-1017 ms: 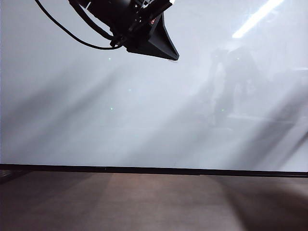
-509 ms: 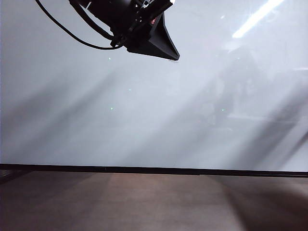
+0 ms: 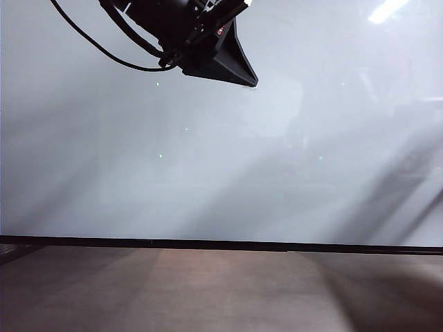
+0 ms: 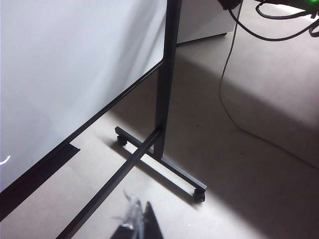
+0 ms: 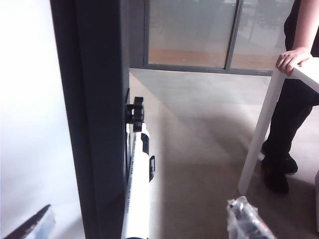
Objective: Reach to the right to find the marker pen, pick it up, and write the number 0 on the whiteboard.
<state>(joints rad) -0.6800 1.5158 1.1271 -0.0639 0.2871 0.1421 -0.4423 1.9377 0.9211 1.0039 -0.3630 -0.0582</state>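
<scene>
The whiteboard (image 3: 208, 159) fills the exterior view, glossy white with a thin black lower edge. The number 0 is out of view. My left gripper (image 3: 249, 79) hangs in front of the board's upper left; in the left wrist view its fingertips (image 4: 135, 219) sit together, shut and empty, above the floor by the board's lower corner. The marker pen (image 5: 139, 189), white with a black clip, rests against the board's black side post (image 5: 99, 99). My right gripper (image 5: 139, 226) is open wide, one finger on either side of the pen, not touching it.
The board's wheeled black stand (image 4: 164, 164) spreads across the floor, and a cable (image 4: 227, 94) trails beside it. A person in black (image 5: 294, 109) leans on a white table (image 5: 259, 139) to the right of the post. Glass doors stand behind.
Only the reflections on the board have shifted: the bright light streak at the upper right has shrunk and the dark reflected shape has faded. The left gripper has kept still.
</scene>
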